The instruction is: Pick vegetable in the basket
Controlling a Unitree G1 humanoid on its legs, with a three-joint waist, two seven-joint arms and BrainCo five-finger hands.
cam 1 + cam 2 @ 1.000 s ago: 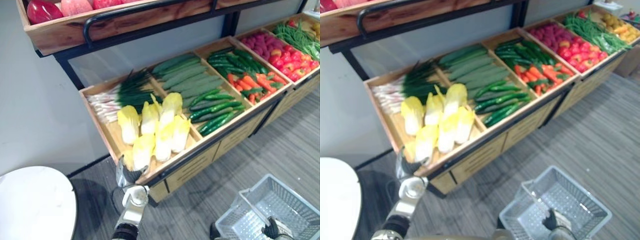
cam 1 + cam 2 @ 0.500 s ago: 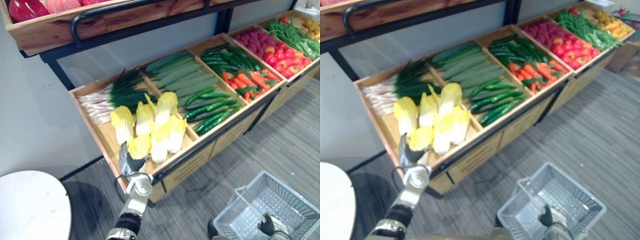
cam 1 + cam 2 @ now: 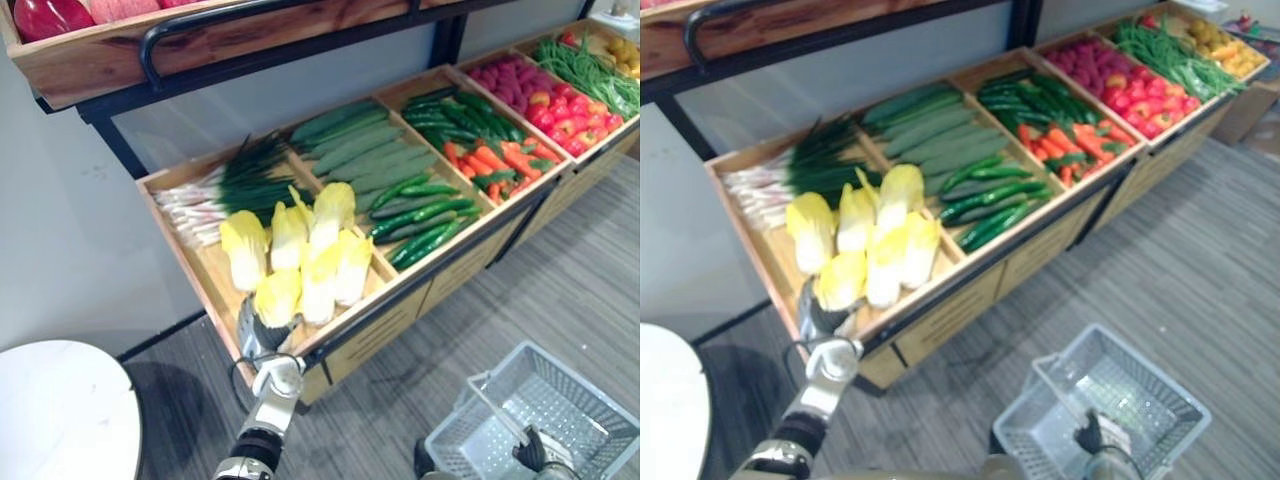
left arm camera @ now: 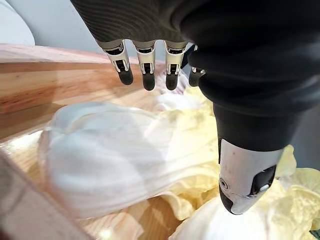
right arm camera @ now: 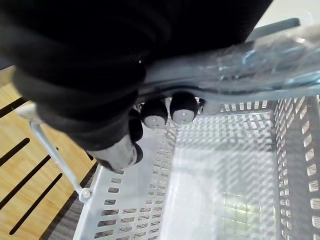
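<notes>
Left hand (image 3: pixel 256 336) open: fingers (image 4: pixel 145 64) straight, thumb spread wide, nothing gripped yet. Front cabbage (image 4: pixel 115 155) lies right under my fingertips, between them and the thumb, at the near edge of the wooden crate (image 3: pixel 215 275). Probably light; leafy end soft and bruisable, so I'd wrap the firmer white half. Right hand (image 3: pixel 535 452) curled round the basket (image 3: pixel 590 400) handle, well apart from my left fingers.

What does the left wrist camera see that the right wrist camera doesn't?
Left wrist view: the left hand, fingers straight, close to a pale yellow cabbage in a wooden crate. Right wrist view: the right hand curled round the handle of an empty grey basket. Both: a dark-covered hand up close, with light wood behind.
</notes>
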